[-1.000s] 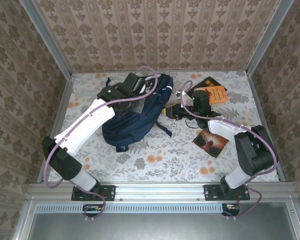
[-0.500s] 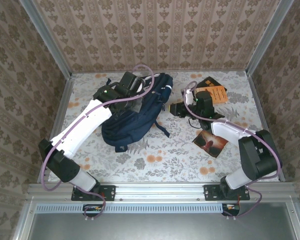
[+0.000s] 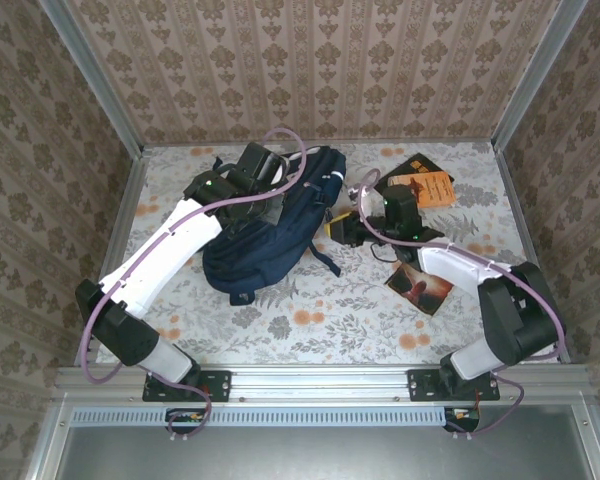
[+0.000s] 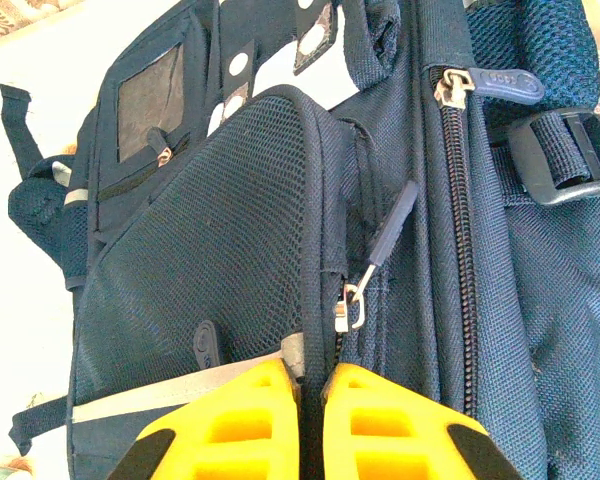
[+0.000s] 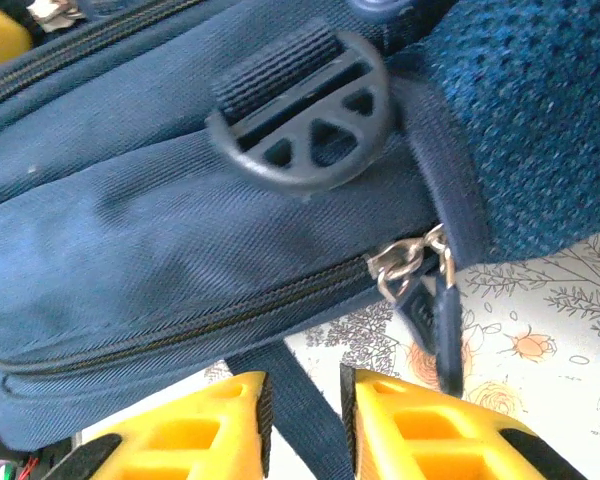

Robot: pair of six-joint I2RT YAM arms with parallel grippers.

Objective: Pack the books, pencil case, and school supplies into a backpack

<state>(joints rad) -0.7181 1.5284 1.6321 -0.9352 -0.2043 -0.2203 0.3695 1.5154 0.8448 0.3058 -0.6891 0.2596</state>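
From above, the navy fabric backpack (image 3: 265,245) slumps on the floral tabletop (image 3: 310,310). Left wrist: the left tool (image 4: 310,378), blocky yellow, is pinched tight on the mesh pocket (image 4: 200,230) seam. Right wrist: the right tool (image 5: 302,385) is barely parted astride a woven strap (image 5: 280,368); grip unclear.

My navy backpack (image 3: 270,250) lies slumped on the desk (image 3: 320,310), left of centre. To its right, the orange book (image 3: 427,188) overlaps the black book (image 3: 408,165); the reddish-brown book (image 3: 422,285) lies nearer me.

No legible text showing, dark print on the orange book (image 3: 429,188) near the table's (image 3: 310,300) far right corner appearing too small, embossing on the backpack (image 4: 230,250) zipper pull (image 4: 500,82) reading as blur.
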